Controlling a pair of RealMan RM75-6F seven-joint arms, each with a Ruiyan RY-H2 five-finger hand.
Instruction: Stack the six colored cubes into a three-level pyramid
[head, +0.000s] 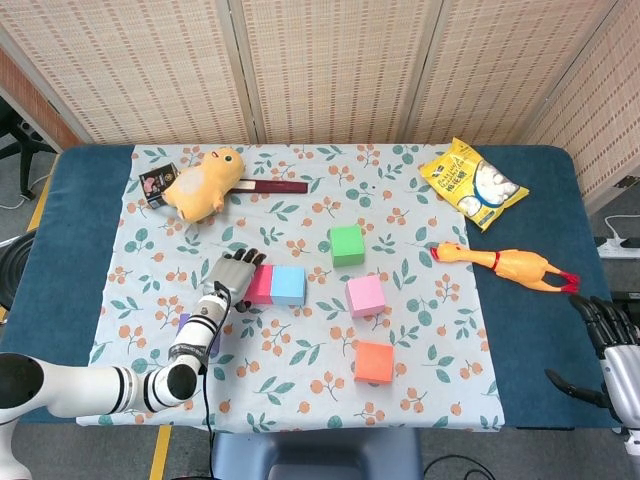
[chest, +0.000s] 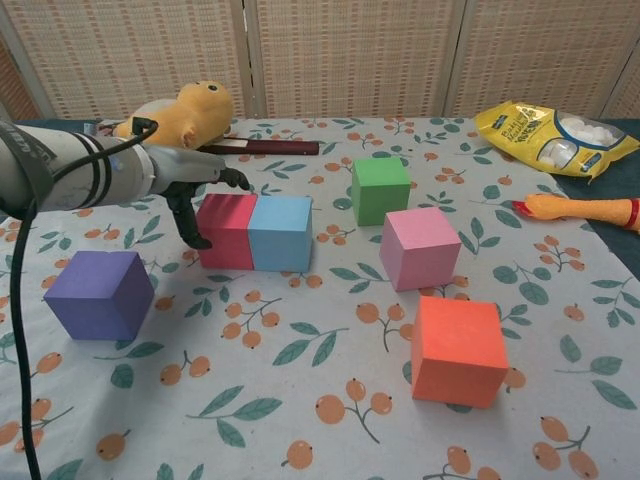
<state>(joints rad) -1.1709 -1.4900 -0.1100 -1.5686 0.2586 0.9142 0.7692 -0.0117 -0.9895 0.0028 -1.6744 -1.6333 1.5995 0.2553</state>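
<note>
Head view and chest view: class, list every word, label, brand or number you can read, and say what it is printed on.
Yellow snack bag: has printed lettering, too blurred to read.
Small dark packet beside the plush toy: a label, too small to read.
Colored cubes, such as the orange cube: no text.

Matt foam-like cubes rest on printed cloth.

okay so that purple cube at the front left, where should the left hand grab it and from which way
Take the purple cube from above, fingers on its left and right faces. It sits flat and alone on the cloth with both faces free; the red cube stands apart behind it. The left hand is likely nearest, open beside the red cube.
</note>
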